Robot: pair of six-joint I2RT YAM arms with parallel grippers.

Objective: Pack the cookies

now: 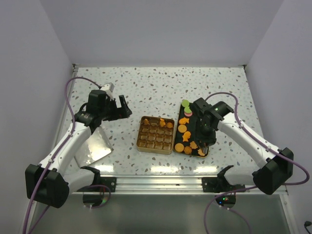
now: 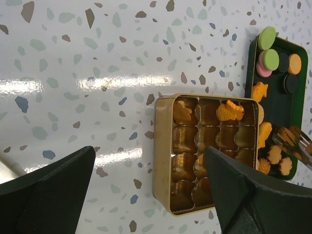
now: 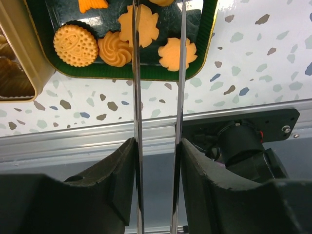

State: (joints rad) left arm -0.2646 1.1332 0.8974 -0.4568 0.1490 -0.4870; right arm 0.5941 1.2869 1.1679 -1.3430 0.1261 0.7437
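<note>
White arm links, black joints, purple cables.
</note>
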